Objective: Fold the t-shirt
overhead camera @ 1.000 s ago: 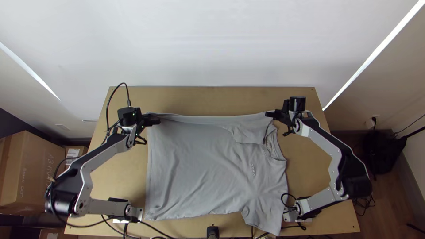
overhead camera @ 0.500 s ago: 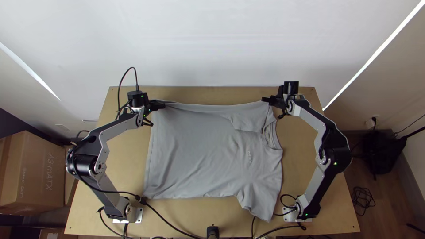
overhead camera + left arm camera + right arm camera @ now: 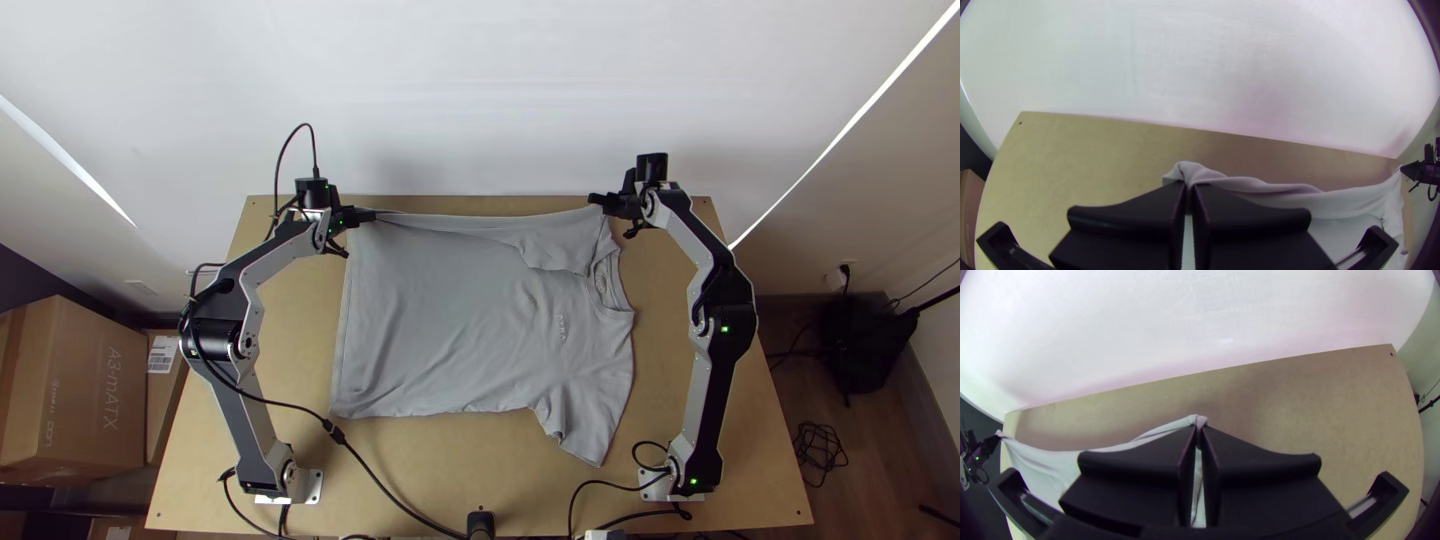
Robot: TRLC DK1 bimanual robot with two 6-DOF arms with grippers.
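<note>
Handling: the light grey, thin knit-fabric t-shirt is judged light, soft and limp, not fragile. The near sleeve hangs loose from the body and would likely trail or crease under a quick pull. The near side edge wrinkles readily; it should be left to drape. The far side edge is the sound place for a hold, at 2 well-separated points, so that the cloth between them stays taut. A single hold would probably let it sag and twist.

Position: the t-shirt lies spread on the light wooden table, hem to the left, collar to the right. Its body extends from the near side up to both grippers. At the far right, 1 flap of cloth lies turned inward. At the far left corner, the black left gripper is closed on gathered cloth by the hem. At the far right, the black right gripper is closed on a small pinch of the same edge, level with the shoulder area.
</note>
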